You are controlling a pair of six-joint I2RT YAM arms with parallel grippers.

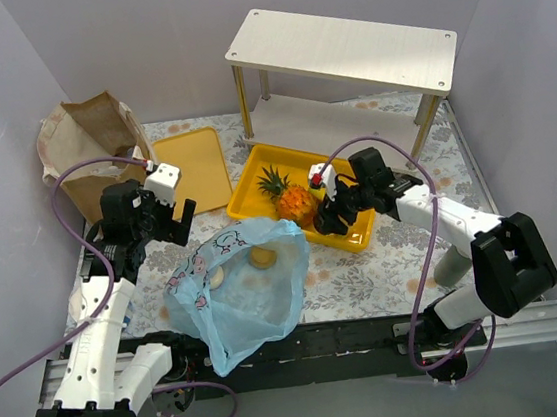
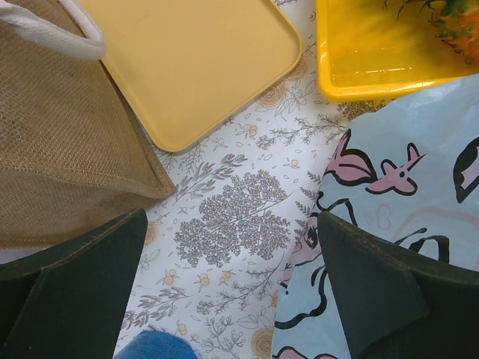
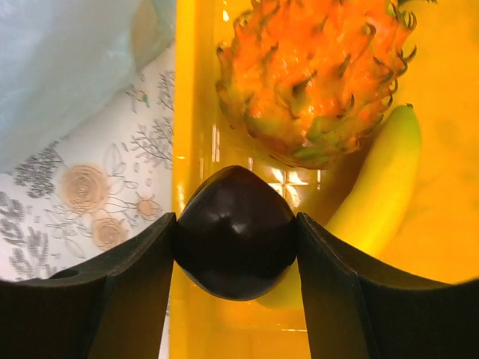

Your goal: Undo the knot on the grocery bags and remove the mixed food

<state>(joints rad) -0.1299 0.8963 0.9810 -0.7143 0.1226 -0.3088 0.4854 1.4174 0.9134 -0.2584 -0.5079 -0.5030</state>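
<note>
The light-blue plastic bag point(image 1: 242, 288) with cartoon prints lies open at the table's front centre, with pale doughnuts point(image 1: 262, 258) showing inside; its edge shows in the left wrist view point(image 2: 397, 164). The brown bag point(image 1: 101, 148) stands at the back left. A small pineapple point(image 1: 291, 199) and a banana point(image 3: 382, 187) lie in the bright yellow tray point(image 1: 254, 166). My right gripper point(image 1: 328, 218) is shut on a dark round fruit point(image 3: 236, 232) above the tray's near edge. My left gripper point(image 1: 174, 215) is open and empty, between the brown bag point(image 2: 52, 142) and the blue bag.
A flat pale-yellow tray point(image 1: 198, 167) lies beside the brown bag. A two-level white shelf with gold legs point(image 1: 341, 50) stands at the back right. Grey walls close in on both sides.
</note>
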